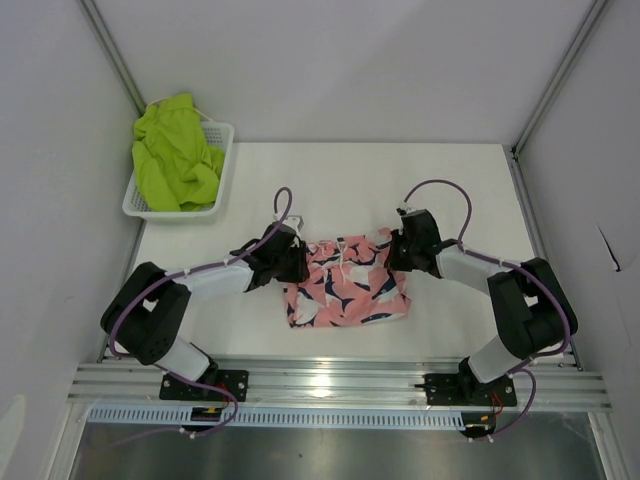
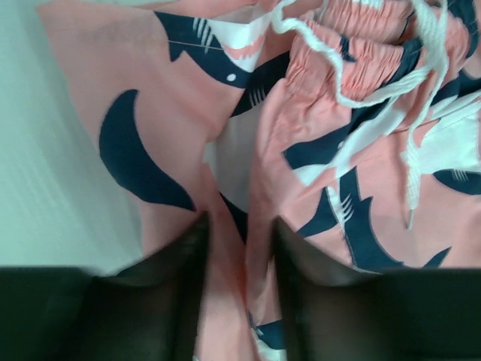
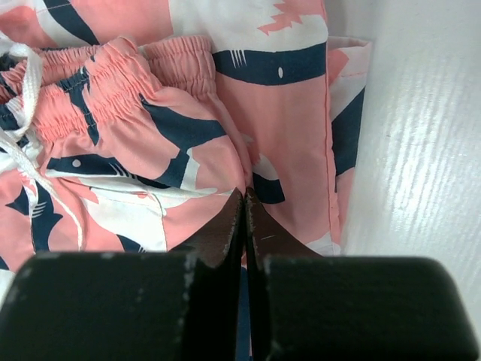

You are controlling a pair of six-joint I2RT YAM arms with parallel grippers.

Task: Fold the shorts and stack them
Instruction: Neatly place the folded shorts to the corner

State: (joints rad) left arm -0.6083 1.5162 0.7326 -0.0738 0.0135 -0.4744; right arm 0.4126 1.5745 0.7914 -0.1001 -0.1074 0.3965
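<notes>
The pink shorts (image 1: 345, 282) with the navy-and-white shark print lie in the middle of the table, waistband and white drawstring at the far side. My left gripper (image 1: 296, 262) is at their far left edge. In the left wrist view it (image 2: 240, 229) is partly open around a raised fold of the pink fabric (image 2: 225, 150). My right gripper (image 1: 397, 250) is at their far right edge. In the right wrist view it (image 3: 246, 195) is shut tight on the pink fabric (image 3: 285, 128). The lime green shorts (image 1: 175, 152) lie crumpled in the basket.
A white mesh basket (image 1: 222, 170) stands at the far left corner of the table. Grey walls enclose the table on the left, the right and the back. The aluminium rail (image 1: 330, 385) with the arm bases runs along the near edge.
</notes>
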